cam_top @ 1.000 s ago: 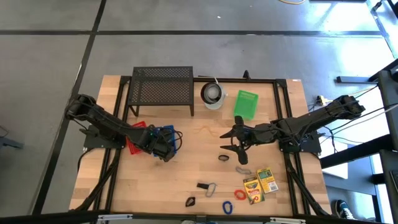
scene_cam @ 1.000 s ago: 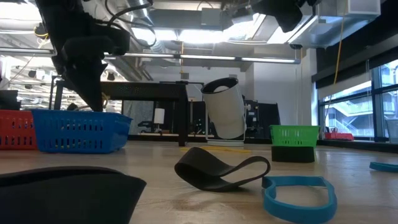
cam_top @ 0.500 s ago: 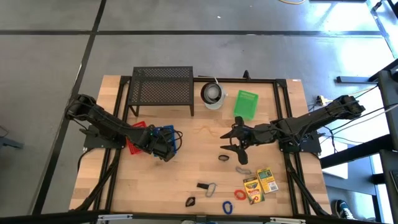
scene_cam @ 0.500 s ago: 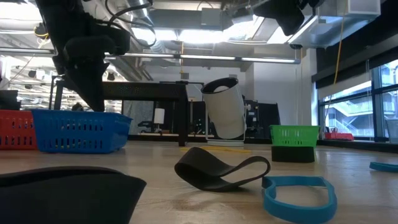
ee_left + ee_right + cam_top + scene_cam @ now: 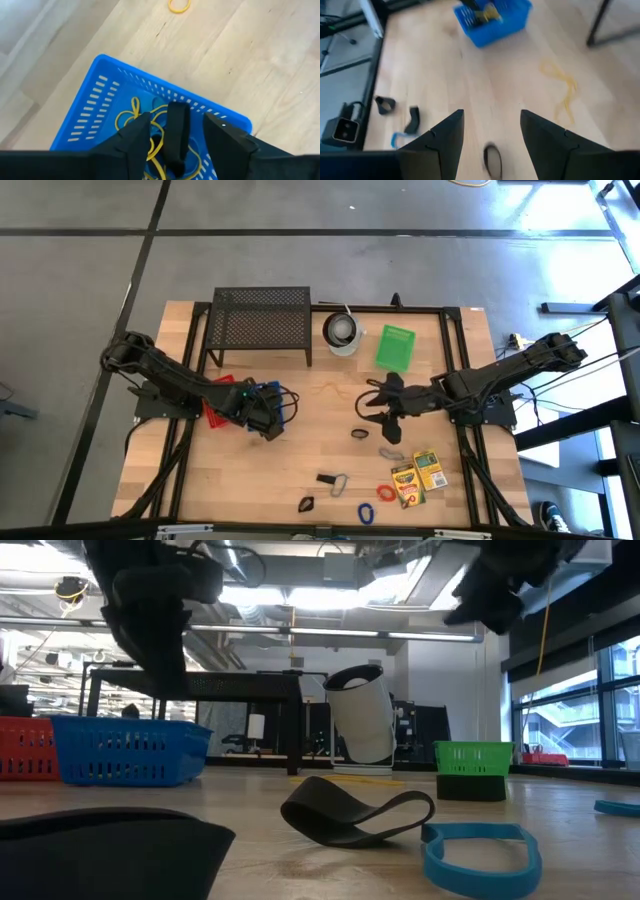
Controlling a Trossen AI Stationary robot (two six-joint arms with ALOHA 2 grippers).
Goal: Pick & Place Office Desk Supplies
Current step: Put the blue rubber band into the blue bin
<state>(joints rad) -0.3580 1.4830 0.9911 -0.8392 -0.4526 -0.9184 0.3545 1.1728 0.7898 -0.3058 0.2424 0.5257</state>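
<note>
My left gripper [image 5: 268, 421] hangs open over the blue basket [image 5: 270, 400], fingers slanting down. In the left wrist view a black rubber band [image 5: 176, 135] stands between its spread fingers, over yellow bands [image 5: 131, 116] in the basket [image 5: 95, 105]; it seems clear of both fingers. My right gripper [image 5: 374, 410] is open above the table's middle, with another black band [image 5: 361, 435] on the wood just near of it. More supplies lie toward the near edge: two crayon boxes [image 5: 418, 475], a red band [image 5: 385, 492], a blue band [image 5: 365, 511] and clips [image 5: 332, 480].
A red basket [image 5: 218, 408] sits left of the blue one. At the far edge stand the black mesh rack [image 5: 262, 320], a white cup [image 5: 342, 332] and a green basket [image 5: 396, 347]. Yellow bands [image 5: 560, 85] lie loose on the wood between the arms.
My left gripper has opened over the blue basket and let go of the black band, rising a little. My right gripper has tipped downward and rolled about its wrist, coming lower into the low view, still open.
</note>
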